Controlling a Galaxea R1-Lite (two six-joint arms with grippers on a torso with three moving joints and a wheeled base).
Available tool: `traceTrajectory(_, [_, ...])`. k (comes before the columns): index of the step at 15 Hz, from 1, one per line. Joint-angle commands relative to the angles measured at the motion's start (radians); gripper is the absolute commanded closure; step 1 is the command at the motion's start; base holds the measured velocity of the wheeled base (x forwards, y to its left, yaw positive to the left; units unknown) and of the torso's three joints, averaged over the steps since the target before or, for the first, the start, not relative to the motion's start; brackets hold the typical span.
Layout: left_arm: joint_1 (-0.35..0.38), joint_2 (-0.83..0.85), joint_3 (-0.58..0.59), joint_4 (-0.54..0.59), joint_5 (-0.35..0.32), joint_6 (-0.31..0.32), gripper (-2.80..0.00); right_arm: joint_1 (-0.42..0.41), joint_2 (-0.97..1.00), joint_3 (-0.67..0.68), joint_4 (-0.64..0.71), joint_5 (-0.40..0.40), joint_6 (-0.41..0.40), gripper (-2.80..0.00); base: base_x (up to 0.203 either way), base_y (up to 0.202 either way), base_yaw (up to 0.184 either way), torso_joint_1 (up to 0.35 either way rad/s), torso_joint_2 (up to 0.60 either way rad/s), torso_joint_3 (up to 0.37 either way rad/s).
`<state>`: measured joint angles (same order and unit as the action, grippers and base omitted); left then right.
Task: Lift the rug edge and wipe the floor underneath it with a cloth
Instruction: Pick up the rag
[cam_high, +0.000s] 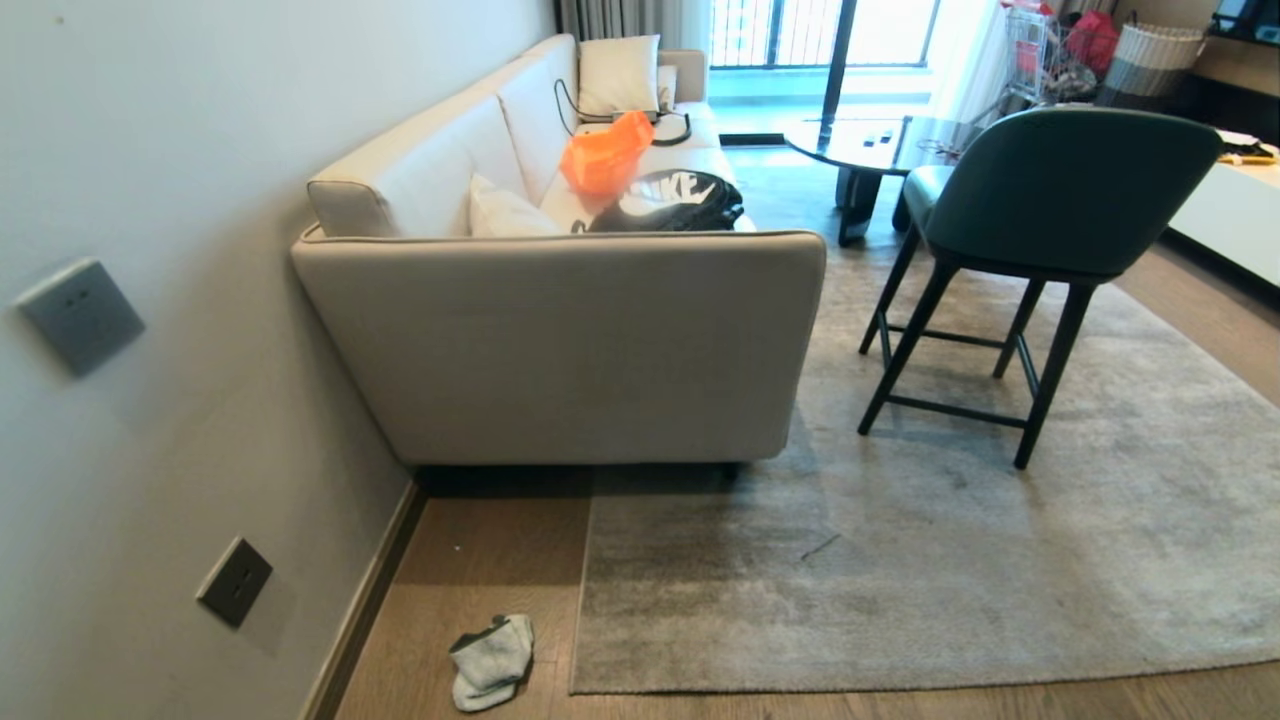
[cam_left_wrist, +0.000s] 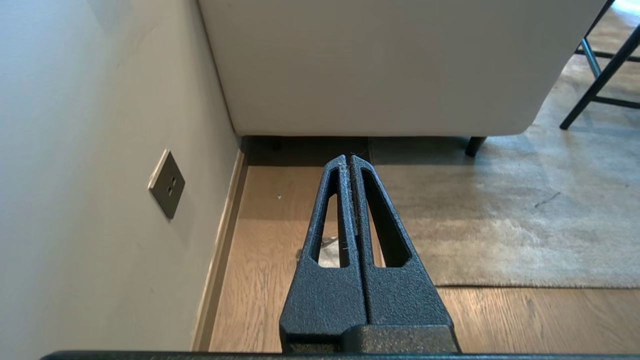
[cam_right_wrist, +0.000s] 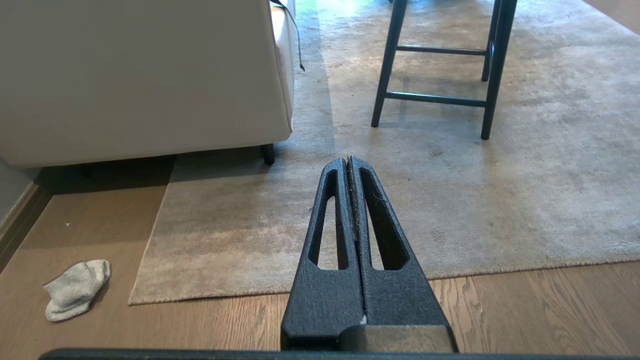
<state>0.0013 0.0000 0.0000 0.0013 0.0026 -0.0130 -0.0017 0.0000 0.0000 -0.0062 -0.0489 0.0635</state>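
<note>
The grey-beige rug lies flat, and its rug edge (cam_high: 860, 678) and near-left corner (cam_high: 575, 688) rest on the wood-grain floor (cam_high: 480, 560). The crumpled pale cloth (cam_high: 490, 660) lies on the floor between the wall and the rug's corner; the right wrist view shows the cloth (cam_right_wrist: 76, 289) too. Neither arm shows in the head view. My left gripper (cam_left_wrist: 349, 159) hangs shut and empty above the floor strip near the rug's left border (cam_left_wrist: 371, 200), with the cloth (cam_left_wrist: 330, 252) glimpsed through its finger slot. My right gripper (cam_right_wrist: 348, 160) hangs shut and empty over the rug (cam_right_wrist: 450, 200).
A beige sofa (cam_high: 560, 340) stands against the left wall with one foot (cam_right_wrist: 268, 154) on the rug. A dark green chair (cam_high: 1040, 200) with black legs stands on the rug to the right. A wall socket (cam_high: 233, 581) and baseboard (cam_high: 365, 600) border the floor strip.
</note>
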Motion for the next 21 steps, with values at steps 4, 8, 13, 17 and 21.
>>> traceTrajectory(4, [0.000, 0.000, 0.000, 0.000, 0.000, -0.001, 0.00, 0.000, 0.000, 0.000, 0.000, 0.000, 0.000, 0.00, 0.000, 0.000, 0.000, 0.004, 0.02, 0.016])
traceTrajectory(8, [0.000, 0.000, -0.001, 0.000, 0.000, -0.001, 0.00, 0.000, 0.000, 0.000, 0.000, 0.000, -0.001, 0.00, 0.000, 0.000, 0.000, 0.000, 0.00, 0.000])
traceTrajectory(13, [0.000, 0.000, 0.000, 0.000, 0.000, 0.001, 0.00, 0.000, 0.000, 0.000, -0.001, 0.000, -0.001, 0.00, 0.000, 0.000, 0.000, 0.000, 0.00, 0.000])
traceTrajectory(17, [0.000, 0.000, 0.000, 0.000, 0.000, 0.002, 0.00, 0.000, 0.000, 0.000, -0.001, 0.000, 0.000, 0.00, 0.000, 0.000, 0.000, 0.000, 0.00, 0.000])
traceTrajectory(21, [0.000, 0.000, 0.000, 0.002, -0.001, 0.005, 0.00, 0.000, 0.000, 0.000, -0.001, 0.000, 0.001, 0.00, 0.000, 0.000, 0.000, 0.000, 0.00, 0.000])
